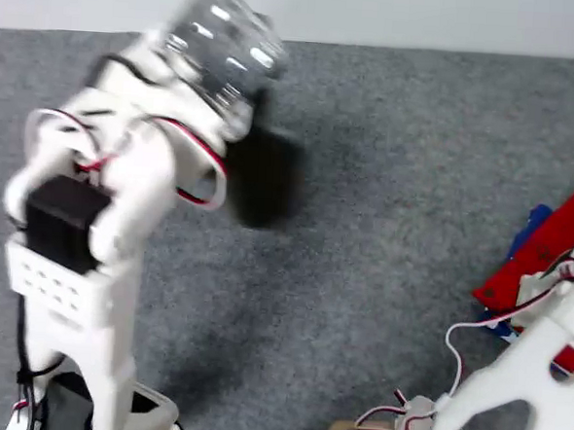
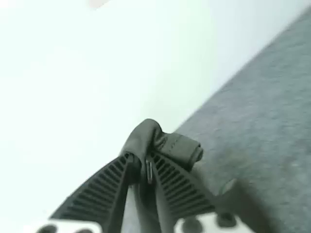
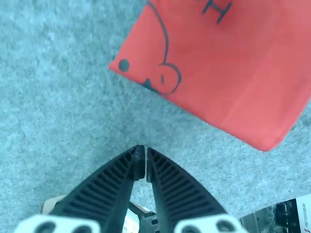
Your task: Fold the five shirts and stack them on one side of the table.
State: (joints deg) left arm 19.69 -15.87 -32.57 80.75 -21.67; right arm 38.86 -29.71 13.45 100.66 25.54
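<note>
Overhead, a dark shirt (image 1: pixel 262 179) hangs from the raised left arm at upper left, while a red shirt (image 1: pixel 543 252) lies folded over a blue shirt (image 1: pixel 532 222) at the right edge. In the left wrist view the left gripper (image 2: pixel 143 162) pinches that dark cloth. In the right wrist view the right gripper (image 3: pixel 142 156) is closed on nothing near the red shirt; seemingly 2 stacked, 3 left.

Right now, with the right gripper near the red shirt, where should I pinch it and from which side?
Probably the red shirt's edge facing the right gripper, approached low from the bare table side. It lies flat and folded, so that edge is the nearest free lip. The gripper is shut, so open it first.
</note>
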